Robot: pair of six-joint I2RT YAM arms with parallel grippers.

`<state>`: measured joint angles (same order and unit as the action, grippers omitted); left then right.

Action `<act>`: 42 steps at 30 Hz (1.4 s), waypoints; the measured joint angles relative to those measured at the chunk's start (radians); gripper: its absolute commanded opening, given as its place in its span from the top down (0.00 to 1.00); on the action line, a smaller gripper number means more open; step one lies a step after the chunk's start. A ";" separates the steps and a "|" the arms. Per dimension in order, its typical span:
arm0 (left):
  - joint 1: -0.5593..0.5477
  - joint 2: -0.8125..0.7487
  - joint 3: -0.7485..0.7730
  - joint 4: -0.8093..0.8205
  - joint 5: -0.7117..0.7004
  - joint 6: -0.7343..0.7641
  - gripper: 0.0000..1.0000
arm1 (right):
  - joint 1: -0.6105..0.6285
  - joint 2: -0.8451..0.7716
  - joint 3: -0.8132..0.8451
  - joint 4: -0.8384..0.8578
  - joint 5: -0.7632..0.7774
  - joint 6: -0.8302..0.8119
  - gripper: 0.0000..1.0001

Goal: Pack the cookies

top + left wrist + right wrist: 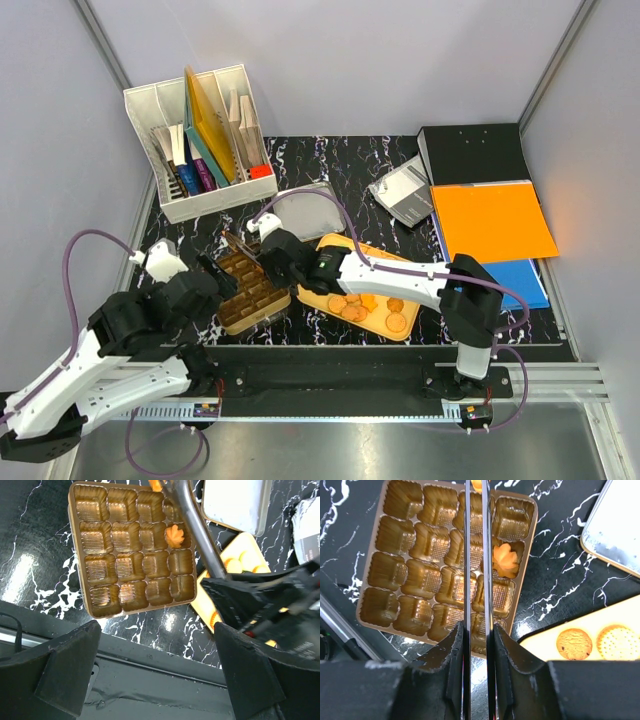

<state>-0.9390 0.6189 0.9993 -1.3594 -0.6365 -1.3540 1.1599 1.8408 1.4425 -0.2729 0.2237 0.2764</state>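
Note:
A gold compartment tray (250,292) lies on the black marble table, and one flower-shaped orange cookie (505,557) (175,535) sits in a right-column cell. Several round tan cookies (365,305) (574,643) lie on a yellow plate (340,255). My right gripper (476,630) (278,255) is shut on metal tongs (468,555) (197,530). The tongs reach over the tray and pinch an orange cookie (477,484) (156,485) at its far edge. My left gripper (157,662) (213,283) hangs open and empty over the table, at the tray's left edge.
A silver tin lid (615,530) (235,505) lies behind the plate. A white file organizer (200,140) stands at the back left. A black binder (470,150), an orange folder (492,222) and a silver packet (400,195) are at the right.

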 measured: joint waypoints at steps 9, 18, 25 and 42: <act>0.000 -0.023 0.000 -0.001 -0.002 -0.001 0.01 | 0.000 0.007 -0.011 0.024 0.001 0.008 0.98; 0.000 -0.027 0.000 -0.001 -0.002 -0.001 0.01 | 0.000 -0.016 -0.089 0.058 0.000 0.043 0.98; 0.000 -0.031 -0.003 -0.001 -0.002 0.000 0.01 | 0.000 -0.068 -0.142 0.066 0.000 0.076 0.99; 0.000 -0.030 -0.015 -0.001 0.000 0.003 0.01 | 0.047 -0.078 -0.170 0.066 -0.008 0.114 1.00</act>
<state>-0.9390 0.5888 0.9840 -1.3602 -0.6369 -1.3514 1.2064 1.7626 1.2728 -0.2073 0.2161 0.3908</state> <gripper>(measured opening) 0.985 0.305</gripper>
